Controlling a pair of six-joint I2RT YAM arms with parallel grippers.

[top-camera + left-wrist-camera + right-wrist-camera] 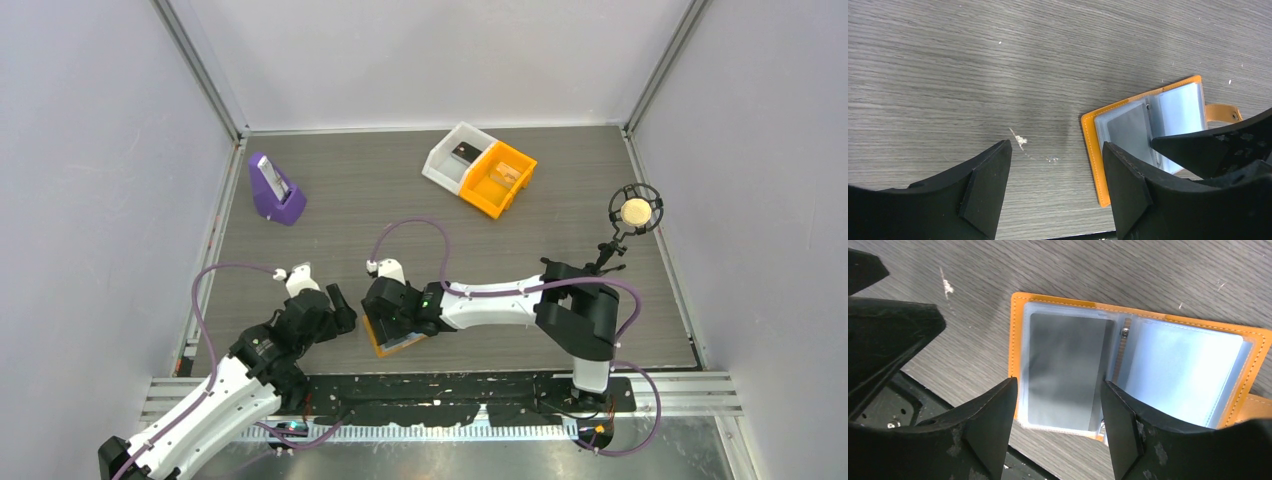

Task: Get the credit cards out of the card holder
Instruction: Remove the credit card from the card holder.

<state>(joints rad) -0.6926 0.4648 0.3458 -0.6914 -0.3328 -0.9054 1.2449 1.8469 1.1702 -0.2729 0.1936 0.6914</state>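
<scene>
Open card holder [1133, 360] lay under the spread right gripper [1058, 390], with the empty left gripper [1056, 147] beside it.

The card holder lay flat and open like a book on the table [948, 60], directly beneath the right gripper, whose jaws stood apart and gripped nothing. Its two fingertips straddled the page holding a grey card [1065, 365] in a clear sleeve. The pale blue page lay out past one fingertip, and the orange strap [1223, 112] stuck out beyond that. The left gripper was also released and held nothing. It hung above bare wood, a white scuff [1019, 140] between its fingertips, with the holder's stitched edge just beside one fingertip.
</scene>
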